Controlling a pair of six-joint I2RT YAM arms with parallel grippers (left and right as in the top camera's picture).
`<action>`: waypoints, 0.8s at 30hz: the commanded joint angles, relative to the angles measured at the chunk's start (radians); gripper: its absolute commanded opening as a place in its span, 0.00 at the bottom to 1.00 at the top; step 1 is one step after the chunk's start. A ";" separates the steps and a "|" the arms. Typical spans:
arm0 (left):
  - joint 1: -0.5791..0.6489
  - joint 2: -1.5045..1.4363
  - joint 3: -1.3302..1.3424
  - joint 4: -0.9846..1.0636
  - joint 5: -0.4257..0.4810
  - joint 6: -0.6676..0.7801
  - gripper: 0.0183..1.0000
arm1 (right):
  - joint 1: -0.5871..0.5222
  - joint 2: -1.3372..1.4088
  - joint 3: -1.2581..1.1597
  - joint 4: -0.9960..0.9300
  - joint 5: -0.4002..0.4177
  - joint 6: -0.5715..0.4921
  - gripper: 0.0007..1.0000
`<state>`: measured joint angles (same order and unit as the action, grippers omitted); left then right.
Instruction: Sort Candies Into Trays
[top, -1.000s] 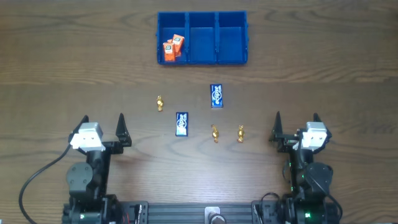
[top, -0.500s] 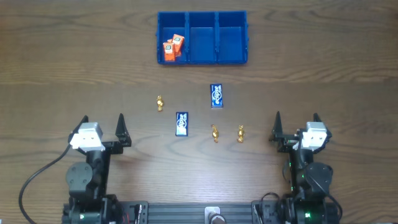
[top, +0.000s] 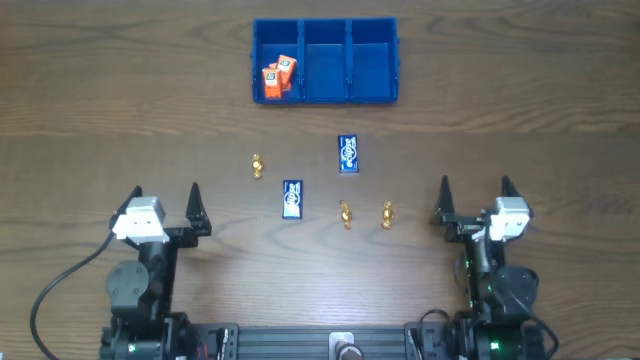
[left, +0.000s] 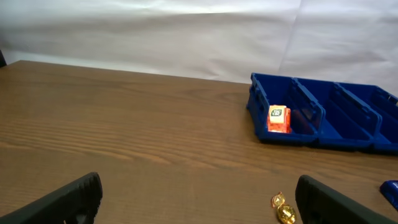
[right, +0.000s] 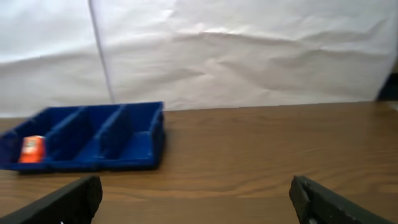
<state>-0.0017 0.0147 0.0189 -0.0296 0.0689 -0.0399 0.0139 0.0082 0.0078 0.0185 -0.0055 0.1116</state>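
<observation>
The left gripper (top: 165, 190) is at the lower left, wide open and empty. The right gripper (top: 475, 184) is at the lower right, open and empty too. The tray (top: 325, 98) sits at the top middle with orange candies (top: 279, 76) in its left bin. Two blue candies (top: 347, 154) and three gold candies (top: 346, 214) lie on the table (top: 560, 120) in the middle.

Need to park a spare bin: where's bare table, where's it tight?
Bare: table left of the blue tray and leftmost gold candy; also right of the tray and upper blue candy bar. Tray's middle and right compartments empty. Tight: centre, between the lower blue candy bar and the two gold candies beside it.
</observation>
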 joint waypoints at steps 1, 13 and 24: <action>0.003 -0.010 -0.014 -0.043 0.002 0.018 1.00 | -0.005 0.076 0.060 0.006 -0.157 0.098 1.00; 0.003 -0.010 -0.014 -0.043 0.002 0.018 1.00 | 0.242 0.936 0.795 -0.306 -0.271 0.098 1.00; 0.003 -0.010 -0.014 -0.043 0.002 0.018 1.00 | 0.674 1.691 1.355 -0.729 -0.008 0.383 1.00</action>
<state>-0.0017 0.0105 0.0193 -0.0303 0.0654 -0.0254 0.6163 1.5818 1.2659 -0.6456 -0.0956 0.3534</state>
